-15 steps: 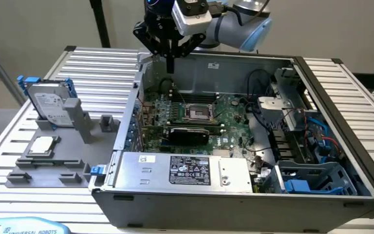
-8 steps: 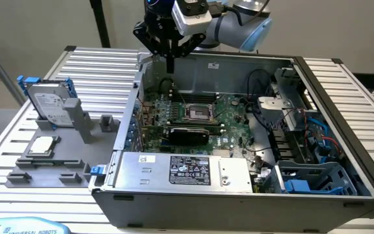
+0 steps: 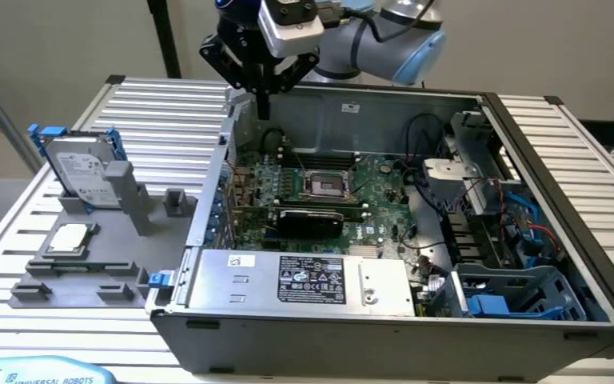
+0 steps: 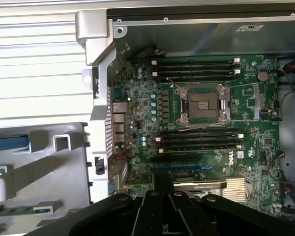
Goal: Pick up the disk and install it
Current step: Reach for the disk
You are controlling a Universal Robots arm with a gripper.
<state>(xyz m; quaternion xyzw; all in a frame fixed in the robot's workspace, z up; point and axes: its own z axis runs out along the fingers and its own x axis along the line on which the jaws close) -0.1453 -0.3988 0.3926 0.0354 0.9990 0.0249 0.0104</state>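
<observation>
Beside the computer case, your disk looks stiff and shock-prone: take its blue carrier edges; your hand hangs closed, empty, above that case.

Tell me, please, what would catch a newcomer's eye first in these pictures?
The open computer case dominates the middle of the exterior view, its green motherboard exposed. The arm's shut gripper hangs above the case's far wall. At the exterior view's left, the disk in its blue carrier stands on edge in a grey fixture.
</observation>
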